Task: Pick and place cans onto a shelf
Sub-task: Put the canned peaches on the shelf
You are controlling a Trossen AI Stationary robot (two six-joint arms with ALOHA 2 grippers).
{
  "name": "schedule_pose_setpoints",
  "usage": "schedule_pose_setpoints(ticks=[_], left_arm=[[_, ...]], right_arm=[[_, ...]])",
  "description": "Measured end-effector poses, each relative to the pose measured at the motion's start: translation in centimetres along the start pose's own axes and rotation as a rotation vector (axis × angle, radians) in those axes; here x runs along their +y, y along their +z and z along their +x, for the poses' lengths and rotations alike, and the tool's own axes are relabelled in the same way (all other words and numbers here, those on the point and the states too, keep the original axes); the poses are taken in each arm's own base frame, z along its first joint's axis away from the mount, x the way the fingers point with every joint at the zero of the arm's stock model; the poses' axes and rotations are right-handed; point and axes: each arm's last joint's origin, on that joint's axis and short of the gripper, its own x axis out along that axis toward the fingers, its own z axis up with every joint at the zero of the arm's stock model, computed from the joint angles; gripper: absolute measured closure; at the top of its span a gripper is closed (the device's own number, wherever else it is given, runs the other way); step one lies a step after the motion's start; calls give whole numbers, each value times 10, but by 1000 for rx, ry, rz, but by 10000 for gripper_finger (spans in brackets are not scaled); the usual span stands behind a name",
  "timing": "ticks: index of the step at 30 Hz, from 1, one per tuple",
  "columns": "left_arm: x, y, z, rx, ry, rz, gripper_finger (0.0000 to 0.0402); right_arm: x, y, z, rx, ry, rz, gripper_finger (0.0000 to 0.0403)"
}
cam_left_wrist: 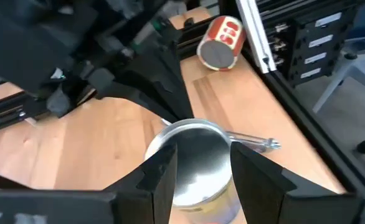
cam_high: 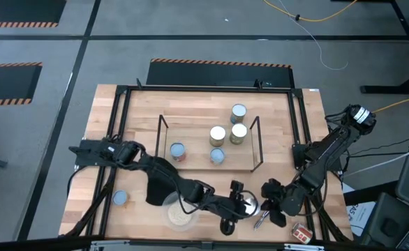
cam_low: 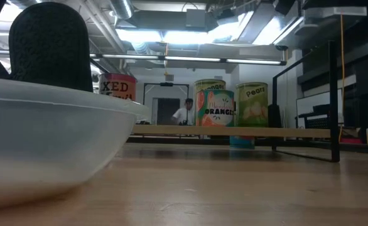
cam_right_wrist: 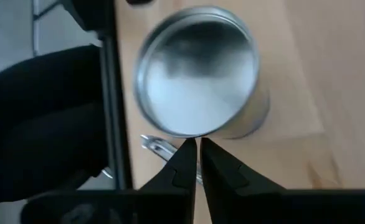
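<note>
A silvery can (cam_high: 248,203) stands upright near the table's near edge, right of centre. My left gripper (cam_left_wrist: 201,165) is open, with one finger over each side of the can's top (cam_left_wrist: 195,155). My right gripper (cam_right_wrist: 198,149) is shut, its tips at the rim on the can's right side. The shelf (cam_high: 208,166) stands mid-table with several cans on its boards, among them an orange-labelled can (cam_low: 218,108) and a pear-labelled one (cam_low: 252,103). A pale blue-topped can (cam_high: 120,198) stands at the near left. A red can (cam_high: 302,232) lies on its side at the near right. My right gripper's shut fingertips (cam_right_wrist: 189,155) meet the rim of the silvery can's top (cam_right_wrist: 192,134), coming slanting down from the table's right side. The can stands upright on the table. I cannot tell whether the tips touch the rim.
A clear bowl of pale grains (cam_high: 180,217) sits just left of my left gripper and fills the left of the low view (cam_low: 46,144). A silver metal tool lies by the silvery can. The black metal frame (cam_high: 303,139) runs around the tabletop. A person (cam_low: 184,113) stands far behind.
</note>
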Motion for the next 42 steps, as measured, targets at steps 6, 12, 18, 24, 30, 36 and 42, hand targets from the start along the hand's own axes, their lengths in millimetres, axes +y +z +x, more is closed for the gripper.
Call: schedule_pose_setpoints(ticks=[6, 12, 18, 24, 30, 36, 42], left_arm=[[-9, 1, -3, -6, -15, 3, 259], [-10, 1, -3, -7, -17, 2, 259], [-15, 0, -5, 8, -27, -31, 259], [-21, 0, -7, 18, -26, -23, 259], [-22, -3, -8, 46, -27, -12, 259], [-22, -6, -8, 72, -29, -2, 259], [-23, -6, -8, 79, -31, 1, 259]], right_arm=[[8, 3, 7, -62, 60, -35, 376], [12, 3, 17, -77, 86, -29, 376], [15, 2, 27, -90, 111, -22, 376], [17, 1, 40, -104, 131, -27, 376], [15, 2, 51, -114, 127, -21, 376], [14, 8, 58, -149, 143, -55, 376], [11, 16, 62, -178, 140, -72, 376]])
